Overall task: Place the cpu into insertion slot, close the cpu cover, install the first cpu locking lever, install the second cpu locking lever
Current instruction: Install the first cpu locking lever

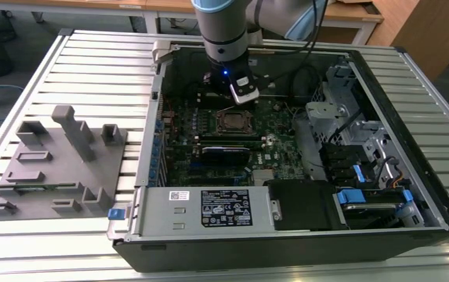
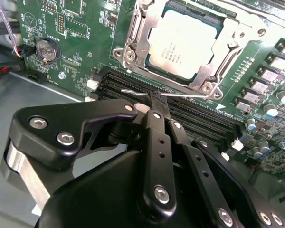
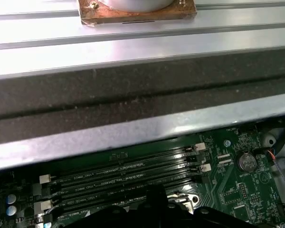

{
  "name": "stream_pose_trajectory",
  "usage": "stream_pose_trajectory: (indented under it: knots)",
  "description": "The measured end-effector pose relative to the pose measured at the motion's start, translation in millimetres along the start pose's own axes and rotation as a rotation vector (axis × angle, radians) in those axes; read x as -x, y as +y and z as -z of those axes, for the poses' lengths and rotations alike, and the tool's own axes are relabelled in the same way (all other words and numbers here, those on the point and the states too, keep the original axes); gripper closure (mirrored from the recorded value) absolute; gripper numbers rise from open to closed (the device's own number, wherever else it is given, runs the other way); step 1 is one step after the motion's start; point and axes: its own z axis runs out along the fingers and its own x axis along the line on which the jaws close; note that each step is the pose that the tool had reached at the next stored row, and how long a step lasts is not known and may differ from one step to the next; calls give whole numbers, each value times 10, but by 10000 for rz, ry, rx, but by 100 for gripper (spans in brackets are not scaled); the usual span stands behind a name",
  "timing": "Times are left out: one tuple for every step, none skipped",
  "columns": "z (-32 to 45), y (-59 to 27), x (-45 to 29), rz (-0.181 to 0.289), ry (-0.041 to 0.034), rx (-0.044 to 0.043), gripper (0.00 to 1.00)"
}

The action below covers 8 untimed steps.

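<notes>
The cpu (image 2: 183, 42), a flat square chip with a dull metal top, lies in its socket on the green motherboard. The cpu cover (image 2: 133, 45), a thin metal frame, lies flat around it. A thin wire locking lever (image 2: 190, 97) runs along the socket's edge beside the memory slots. My gripper (image 2: 155, 96) is shut, its black tips right at this lever; I cannot tell whether the wire is pinched. In the exterior view the gripper (image 1: 236, 97) hangs just above the socket (image 1: 232, 122) inside the open computer case. Its dark fingers (image 3: 156, 202) show in the first wrist view.
Black memory slots (image 3: 123, 173) and a coin battery (image 3: 247, 162) lie close to the socket. The case wall (image 3: 142, 128) stands near the gripper. A power supply (image 1: 208, 208), drive bays (image 1: 350, 158) and cables crowd the case. A grey fixture (image 1: 52, 164) sits at the exterior view's left.
</notes>
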Motion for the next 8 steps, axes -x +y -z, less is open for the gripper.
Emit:
stream_pose_trajectory:
  knots:
    - [-8, -5, -1, 4, -25, 7, 89]
    - [-16, -10, -2, 8, -49, 13, 89]
    - [-24, -15, -3, 11, -72, 18, 89]
    - [-28, -16, -4, 14, -95, 23, 89]
    - [-29, -17, -4, 14, -102, 25, 89]
    - [-29, -17, -3, 10, -105, 27, 89]
    - [-30, -16, -4, -1, -111, 34, 89]
    - [-30, -16, -4, -14, -117, 43, 89]
